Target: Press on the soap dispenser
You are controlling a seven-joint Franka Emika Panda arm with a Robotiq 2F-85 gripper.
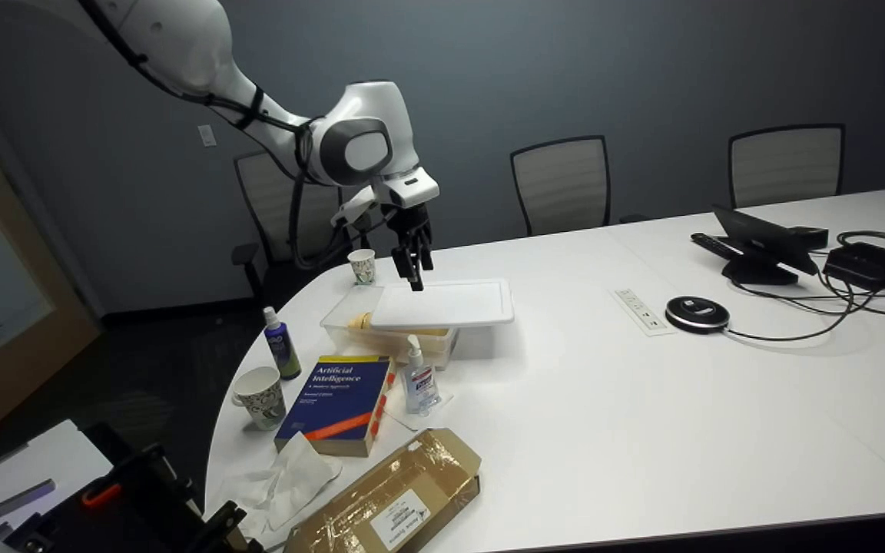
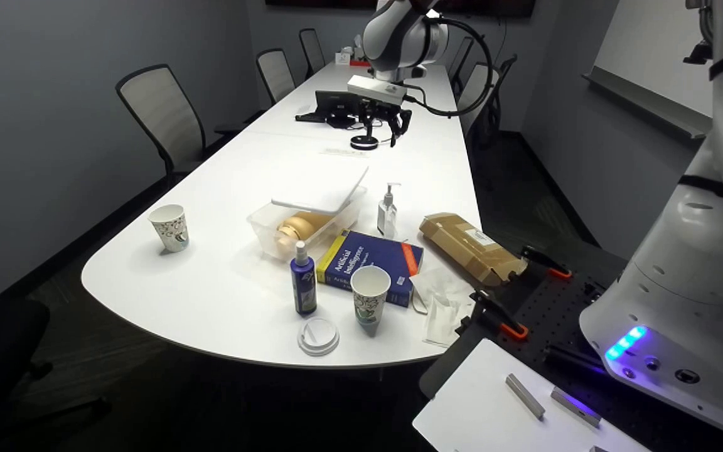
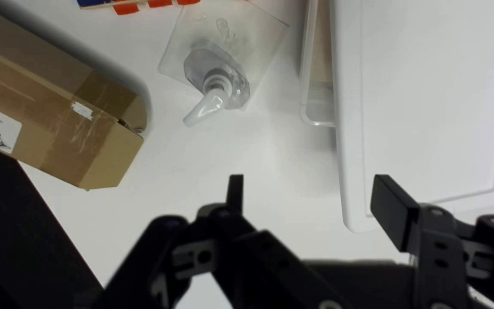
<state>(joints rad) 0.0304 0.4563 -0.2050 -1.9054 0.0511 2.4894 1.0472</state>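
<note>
Soap dispenser (image 1: 420, 384): a clear pump bottle labelled Purell, upright on the white table (image 1: 642, 415), its long axis vertical. Its whitish nozzle (image 3: 204, 108) points to the lower left in the wrist view, toward the side of the cardboard box (image 2: 465, 248) and away from the translucent plastic container (image 2: 265, 233). Seen from above, the body is flattened, its broader width running from upper left to lower right, so the nozzle sticks out across it. Beneath the base lies a thin translucent sheet (image 3: 257, 40) with clear blobs on it. The dispenser stands near the Artificial Intelligence textbook (image 1: 339, 403), between the container and the box. A white lid (image 1: 442, 303) sits askew over the container. The gripper (image 3: 313, 195) hangs in the air, well apart from the dispenser, its fingers spread wide with nothing between them.
</note>
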